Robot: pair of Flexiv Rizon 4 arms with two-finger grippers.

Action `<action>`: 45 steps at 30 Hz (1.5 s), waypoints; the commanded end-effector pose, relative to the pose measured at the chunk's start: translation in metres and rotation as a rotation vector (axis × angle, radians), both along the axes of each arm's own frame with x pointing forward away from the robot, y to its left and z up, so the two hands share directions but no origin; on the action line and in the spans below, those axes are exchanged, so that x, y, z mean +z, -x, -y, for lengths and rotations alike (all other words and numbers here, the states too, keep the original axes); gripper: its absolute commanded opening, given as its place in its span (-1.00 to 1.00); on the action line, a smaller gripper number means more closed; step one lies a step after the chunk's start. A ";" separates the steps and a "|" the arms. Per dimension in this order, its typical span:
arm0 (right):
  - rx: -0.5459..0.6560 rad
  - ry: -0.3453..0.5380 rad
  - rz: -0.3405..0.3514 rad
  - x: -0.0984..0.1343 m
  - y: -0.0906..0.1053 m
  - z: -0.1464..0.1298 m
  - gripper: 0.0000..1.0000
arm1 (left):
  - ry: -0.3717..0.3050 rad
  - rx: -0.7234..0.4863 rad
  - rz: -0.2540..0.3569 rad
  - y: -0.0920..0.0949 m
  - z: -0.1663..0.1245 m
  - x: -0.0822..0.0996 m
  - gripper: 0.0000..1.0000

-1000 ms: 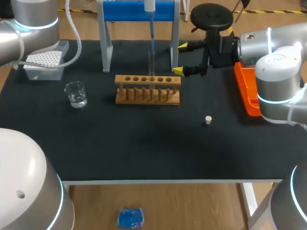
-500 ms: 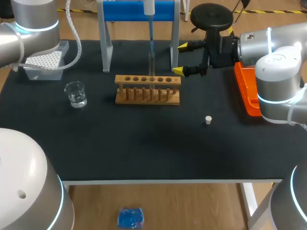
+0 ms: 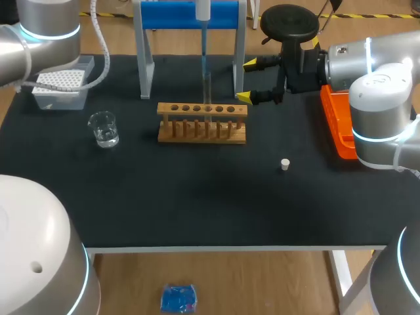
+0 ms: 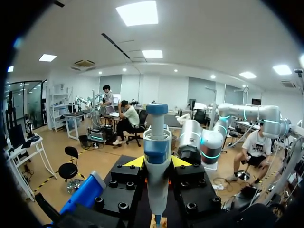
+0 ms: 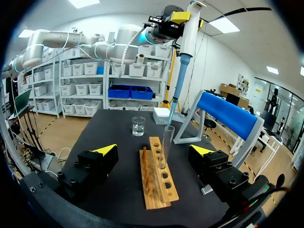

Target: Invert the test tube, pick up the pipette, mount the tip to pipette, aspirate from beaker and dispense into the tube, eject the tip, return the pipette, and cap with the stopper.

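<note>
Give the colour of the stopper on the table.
The stopper is white, clearest in the head view.

Black-topped table [image 3: 197, 197] on white frame [image 3: 340, 272]; light wood-look floor [image 3: 275, 282] beneath. Yellow-black floor tape [image 3: 367, 14] beyond table's far edge.

Far ahead of right gripper's fingers [image 5: 105, 148]: white wall [image 5: 213, 66], tall shelving [image 5: 85, 71] packed with white bins, one row of blue bins [image 5: 130, 91]. Glass partition [image 5: 280, 102] off to one side of them, past table.

Ahead of left gripper's fingers [image 4: 134, 163]: open hall, white ceiling, bright square light panels [image 4: 137, 13] high above. Glass-walled room [image 4: 21, 107] off to one side, black stool [image 4: 71, 167] on floor nearer.
</note>
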State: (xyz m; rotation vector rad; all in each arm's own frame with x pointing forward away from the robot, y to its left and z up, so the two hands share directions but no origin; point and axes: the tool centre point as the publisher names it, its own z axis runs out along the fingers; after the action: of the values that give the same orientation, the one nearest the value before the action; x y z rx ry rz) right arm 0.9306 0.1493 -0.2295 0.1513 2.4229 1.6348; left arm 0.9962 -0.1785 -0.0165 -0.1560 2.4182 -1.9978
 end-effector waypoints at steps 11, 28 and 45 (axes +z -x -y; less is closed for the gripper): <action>0.000 -0.002 0.001 -0.001 0.000 0.001 1.00 | 0.111 0.001 0.023 0.001 -0.004 0.000 -1.00; 0.000 -0.002 0.001 -0.001 0.000 0.001 1.00 | -0.012 -0.014 -0.025 0.003 0.000 -0.004 -1.00; 0.000 -0.002 0.001 -0.001 0.000 0.001 1.00 | 0.069 0.023 0.002 0.002 -0.001 -0.011 -1.00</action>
State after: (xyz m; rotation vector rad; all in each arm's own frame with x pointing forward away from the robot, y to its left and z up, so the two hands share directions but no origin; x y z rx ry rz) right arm 0.9306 0.1493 -0.2295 0.1515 2.4229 1.6347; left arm 0.9965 -0.1768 -0.0240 -0.1776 2.3629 -2.0531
